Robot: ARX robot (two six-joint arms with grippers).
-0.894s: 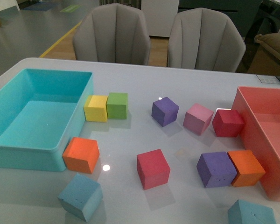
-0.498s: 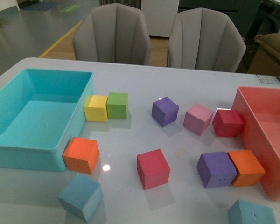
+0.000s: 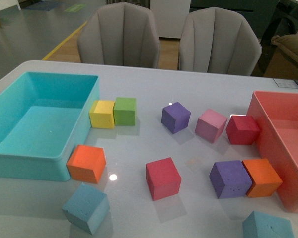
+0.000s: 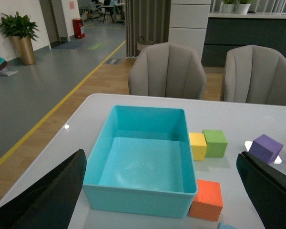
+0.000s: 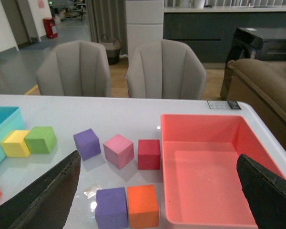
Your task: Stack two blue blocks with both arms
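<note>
The left end effector (image 4: 160,153) is spread wide, its two black fingers (image 4: 52,195) at the outer edges of the left wrist view with nothing held between them. It hangs above the bench (image 3: 198,84) facing the turquoise bin (image 4: 138,205). The right end effector (image 5: 158,155) is spread just as wide and is equally empty, its fingers (image 5: 47,195) framing the coral-red bin (image 5: 200,116) and the cubes beside it. Neither arm shows in the front view. There the first blue block (image 3: 86,208) sits on the bench close to the near edge, turned askew, just in front of an orange cube (image 3: 87,163) that stands by the near right corner of the turquoise bin. A sliver of this blue block shows at the lower edge of the left wrist view. The second blue block (image 3: 267,225) lies at the near right, partly cut off by the frame, just in front of a purple cube (image 3: 230,179) and a second orange cube (image 3: 261,177) that touch each other beside the coral-red bin. The two blue blocks are well apart, each flat on the bench, with a red cube (image 3: 163,178) between them and a little farther back. Beyond it stand a yellow cube (image 3: 102,114) and a green cube (image 3: 124,111) side by side, and two grey chairs (image 3: 120,34) behind the bench.
</note>
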